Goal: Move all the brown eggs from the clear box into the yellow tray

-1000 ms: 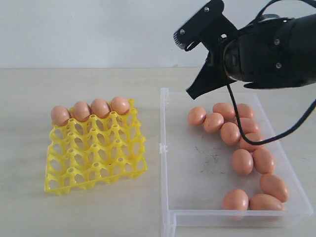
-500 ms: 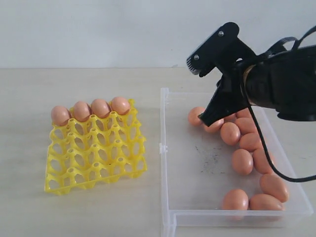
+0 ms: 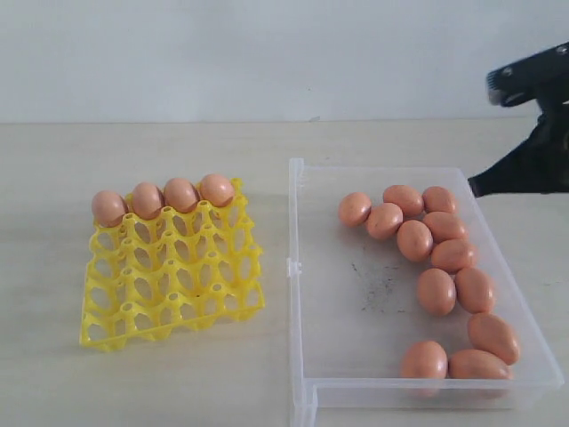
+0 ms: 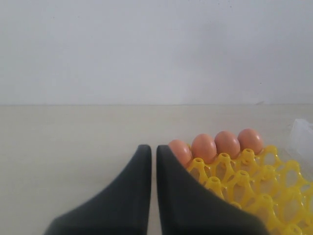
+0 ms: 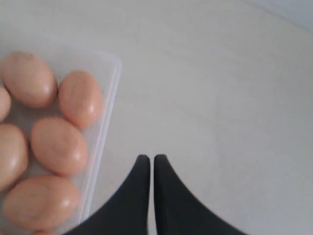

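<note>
Four eggs (image 3: 164, 197) sit in the tray's (image 3: 169, 298) back row. Twelve more lie loose in the box (image 3: 356, 356), along its right side. Right gripper (image 5: 148, 159): together, empty, over the counter (image 5: 220, 98) just outside the box wall. Left gripper (image 4: 153, 148): together, empty, beside the tray.

The brown eggs (image 3: 436, 291), clear box (image 3: 356, 329), yellow tray (image 3: 169, 285).
Four upright eggs fill the tray's far row; twelve lie loose in the box.
</note>
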`<act>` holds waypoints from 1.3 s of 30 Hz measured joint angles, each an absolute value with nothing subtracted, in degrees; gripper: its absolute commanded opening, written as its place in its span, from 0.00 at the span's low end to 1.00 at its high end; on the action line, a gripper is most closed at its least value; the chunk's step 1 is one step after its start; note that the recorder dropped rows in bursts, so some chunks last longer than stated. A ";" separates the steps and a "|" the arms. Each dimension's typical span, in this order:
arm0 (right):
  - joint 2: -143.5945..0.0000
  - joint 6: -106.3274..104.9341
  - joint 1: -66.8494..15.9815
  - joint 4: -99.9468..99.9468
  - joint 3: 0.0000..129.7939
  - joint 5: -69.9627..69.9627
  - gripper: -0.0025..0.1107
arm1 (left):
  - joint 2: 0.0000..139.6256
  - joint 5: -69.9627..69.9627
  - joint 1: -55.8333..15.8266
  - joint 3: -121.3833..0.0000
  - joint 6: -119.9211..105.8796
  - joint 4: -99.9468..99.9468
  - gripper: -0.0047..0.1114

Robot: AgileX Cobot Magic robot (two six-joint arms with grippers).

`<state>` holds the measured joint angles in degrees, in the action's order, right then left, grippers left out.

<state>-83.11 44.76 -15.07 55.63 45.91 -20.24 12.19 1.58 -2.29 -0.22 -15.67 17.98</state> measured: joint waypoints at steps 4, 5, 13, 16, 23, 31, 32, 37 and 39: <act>-75.60 44.68 -9.43 56.16 43.55 -4.73 0.02 | 12.19 1.58 -2.29 -0.22 -15.67 17.98 0.07; -73.49 44.68 -8.27 56.16 42.83 0.57 0.02 | 12.19 1.58 -2.29 -0.22 -15.67 17.98 0.07; -61.68 43.39 -2.33 52.69 34.92 43.61 0.02 | 12.19 1.58 -2.29 -0.22 -15.67 17.98 0.07; -59.23 39.09 -2.33 54.64 34.38 51.83 0.02 | 12.19 1.58 -2.29 -0.22 -15.67 17.98 0.07; -55.10 26.14 -2.33 58.05 34.14 41.56 0.02 | 12.19 1.58 -2.29 -0.22 -15.67 17.98 0.07; -48.44 15.44 -2.10 58.48 33.91 9.29 0.02 | 12.19 1.58 -2.29 -0.22 -15.67 17.98 0.07; -47.65 15.44 -2.10 58.03 33.91 8.22 0.02 | 12.19 1.58 -2.29 -0.22 -15.67 17.98 0.07; -45.45 19.20 -2.10 54.63 33.91 2.54 0.02 | 12.19 1.58 -2.29 -0.22 -15.67 17.98 0.07; -46.29 20.97 -2.10 53.62 33.91 -0.52 0.02 | 12.19 1.58 -2.29 -0.22 -15.67 17.98 0.07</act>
<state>-46.29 20.97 -2.10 53.62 33.91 -0.52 12.19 1.58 -2.29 -0.22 -15.67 17.98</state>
